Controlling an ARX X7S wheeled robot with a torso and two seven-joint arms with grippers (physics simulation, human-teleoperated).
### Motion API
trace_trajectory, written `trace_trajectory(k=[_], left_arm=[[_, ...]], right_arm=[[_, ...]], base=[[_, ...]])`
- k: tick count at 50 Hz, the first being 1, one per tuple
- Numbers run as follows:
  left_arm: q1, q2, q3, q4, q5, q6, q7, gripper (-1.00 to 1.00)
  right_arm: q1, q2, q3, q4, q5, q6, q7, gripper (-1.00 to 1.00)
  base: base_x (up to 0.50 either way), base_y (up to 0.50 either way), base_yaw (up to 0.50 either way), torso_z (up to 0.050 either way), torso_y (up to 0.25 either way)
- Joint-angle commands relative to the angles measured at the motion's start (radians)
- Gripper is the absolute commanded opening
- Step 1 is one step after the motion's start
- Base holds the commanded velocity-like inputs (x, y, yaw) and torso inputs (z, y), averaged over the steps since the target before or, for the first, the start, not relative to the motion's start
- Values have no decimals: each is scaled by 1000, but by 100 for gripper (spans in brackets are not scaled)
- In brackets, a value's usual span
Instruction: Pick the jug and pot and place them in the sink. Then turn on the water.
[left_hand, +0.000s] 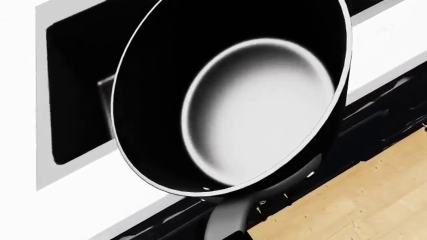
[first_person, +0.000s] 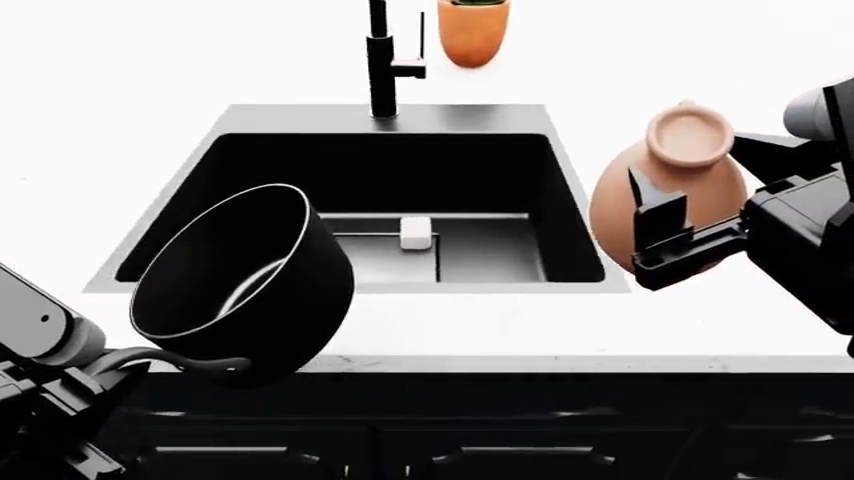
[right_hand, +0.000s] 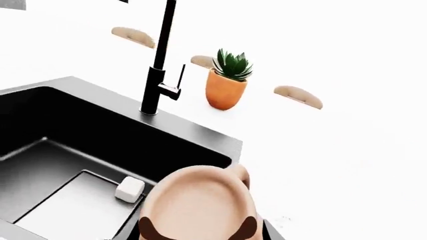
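My left gripper is shut on the long handle of the black pot. It holds the pot tilted in the air over the front left corner of the sink, with the pale inner bottom facing the left wrist camera. The terracotta jug is tipped, mouth up and toward the head camera, above the counter just right of the basin. My right gripper is shut around its belly. No water shows under the black tap.
A small white block lies on the sink floor. An orange planter with a green plant stands on the white counter behind the tap. Dark cabinet fronts run below the counter edge, above a wooden floor.
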Motion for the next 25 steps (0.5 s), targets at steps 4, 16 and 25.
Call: trace_trajectory(k=[4,16,25], left_arm=[[-345,5,-51,-14,44,12,-23,-100],[-330,0,-51,-11,53,23,-21,-100],[-326,4,-56,-11,52,24,-24,-100]], right_arm=[[55,-8,-12,20,-10,19,6,-100],[23,0,-10,8,-27,0,1,-100],[-1,13,8,13,-27,-20,15,-100]], base=[[0,500,0,3,3],[0,500,0,1,3],[0,333,0,1,2]])
